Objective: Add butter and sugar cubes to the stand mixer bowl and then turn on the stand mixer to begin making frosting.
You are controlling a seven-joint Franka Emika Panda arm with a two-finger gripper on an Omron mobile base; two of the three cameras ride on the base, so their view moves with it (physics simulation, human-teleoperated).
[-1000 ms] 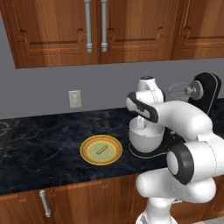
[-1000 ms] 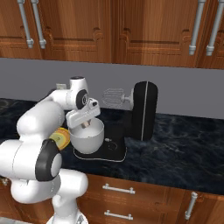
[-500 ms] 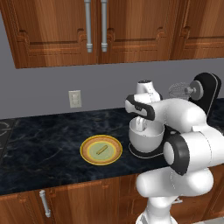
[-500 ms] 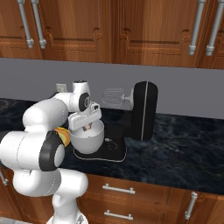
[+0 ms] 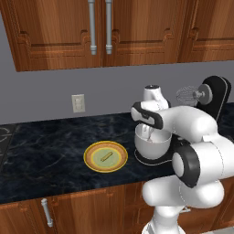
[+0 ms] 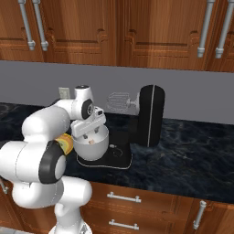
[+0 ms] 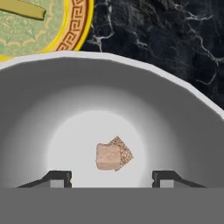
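In the left base view, the gripper (image 5: 147, 133) is hanging over the bowl (image 5: 153, 145), which is sitting on the flat base of the mixer (image 5: 211, 98). The plate (image 5: 106, 156) is lying on the counter (image 5: 41, 151) just left of the bowl, and the butter (image 5: 106, 156) is lying on the plate's middle, its long axis running slantwise from lower left to upper right. So the butter is lying to the left of the gripper and lower, beyond the bowl's rim.

In the right base view, the gripper (image 6: 91, 132) is reaching down into the bowl (image 6: 91, 145), with the mixer (image 6: 150, 116) standing to the bowl's right, head tilted back and whisk (image 6: 119, 101) lifted clear. The arm is covering most of the plate (image 6: 67, 142), so the butter is hidden here.

In the hand view, the gripper (image 7: 112, 177) is standing released, its two tips well apart with nothing between them. Two sugar cubes are resting on the floor of the bowl (image 7: 39, 105), directly below the gripper. Past the bowl's rim, the plate (image 7: 78, 33) and one end of the butter (image 7: 24, 9) are showing. I judge the sugar step is done and the butter comes next.
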